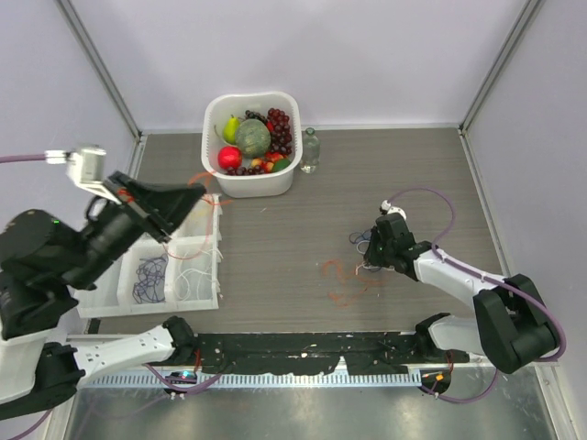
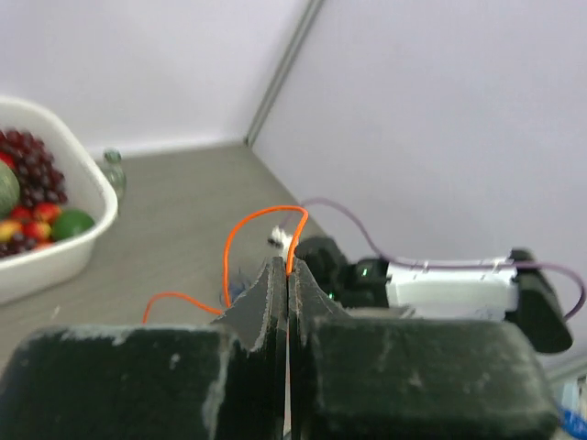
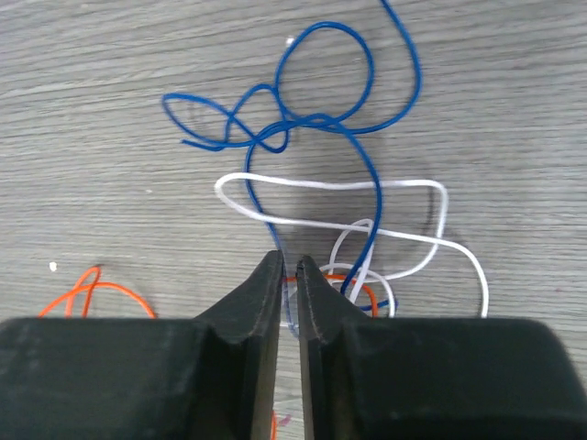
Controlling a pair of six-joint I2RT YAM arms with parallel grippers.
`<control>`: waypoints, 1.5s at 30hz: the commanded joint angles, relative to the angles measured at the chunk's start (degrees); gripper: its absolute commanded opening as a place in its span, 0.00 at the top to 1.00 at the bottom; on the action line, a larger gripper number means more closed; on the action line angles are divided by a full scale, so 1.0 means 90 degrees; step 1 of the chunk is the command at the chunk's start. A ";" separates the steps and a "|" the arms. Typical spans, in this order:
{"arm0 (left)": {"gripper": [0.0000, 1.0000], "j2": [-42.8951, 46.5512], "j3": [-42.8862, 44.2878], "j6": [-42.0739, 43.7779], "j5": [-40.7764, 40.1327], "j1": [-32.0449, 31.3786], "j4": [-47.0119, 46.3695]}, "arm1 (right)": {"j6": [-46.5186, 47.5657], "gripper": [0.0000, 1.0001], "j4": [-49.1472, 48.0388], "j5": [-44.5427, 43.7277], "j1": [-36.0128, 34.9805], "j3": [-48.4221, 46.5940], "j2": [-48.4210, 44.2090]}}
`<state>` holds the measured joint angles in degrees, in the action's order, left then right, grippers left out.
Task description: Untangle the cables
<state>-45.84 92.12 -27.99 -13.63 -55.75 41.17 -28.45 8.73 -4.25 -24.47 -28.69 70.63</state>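
Observation:
The cables lie as a small tangle on the wooden table. In the right wrist view a blue cable (image 3: 312, 119) loops over a white cable (image 3: 367, 186), with an orange cable (image 3: 92, 289) at the lower left. My right gripper (image 3: 290, 261) is low over the tangle, slightly open; it shows in the top view (image 1: 370, 259). My left gripper (image 2: 287, 266) is raised at the left (image 1: 194, 200), shut on an orange cable (image 2: 266, 213) that arcs out from the tips. More orange cable (image 1: 341, 280) lies on the table.
A white basket (image 1: 220, 174) of fruit stands at the back, with a clear bottle (image 1: 310, 149) beside it. A white compartment tray (image 1: 218, 275) at the left holds purple (image 1: 149, 278) and white (image 1: 197, 280) cables. Grey walls close in the table.

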 commanded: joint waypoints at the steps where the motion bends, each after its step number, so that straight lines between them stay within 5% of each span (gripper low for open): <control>1: 1.00 -0.0354 0.0916 0.0385 -0.0527 0.0012 0.0600 | -0.0004 0.80 -0.0071 0.0189 0.0170 -0.0133 0.0092; 13: 1.00 -0.0560 -0.1220 0.0073 -0.0828 0.0022 0.0406 | -0.0013 0.59 -0.0335 0.0307 0.0180 0.0228 -0.0611; 26: 1.00 -0.1877 -0.3632 -0.0571 -0.0996 0.0041 -0.0775 | -0.0013 0.59 -0.0384 0.0316 0.0180 0.0277 -0.0699; 34: 0.98 -0.2991 -0.4151 -0.0943 -0.1152 0.0051 -0.0902 | -0.0013 0.59 -0.0433 0.0375 0.0180 0.0326 -0.0768; 39: 0.41 -0.3402 -0.4278 -0.0904 -0.1046 0.0051 -0.1038 | -0.0003 0.59 -0.0453 0.0375 0.0180 0.0336 -0.0787; 45: 0.12 -0.3860 -0.4220 -0.0729 -0.0518 0.0051 -0.1351 | 0.0006 0.59 -0.0472 0.0375 0.0180 0.0365 -0.0807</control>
<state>-78.32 53.87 -35.33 -20.45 -55.44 33.08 -28.62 6.94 -0.93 -22.96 -25.47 64.84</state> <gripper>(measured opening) 0.832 0.410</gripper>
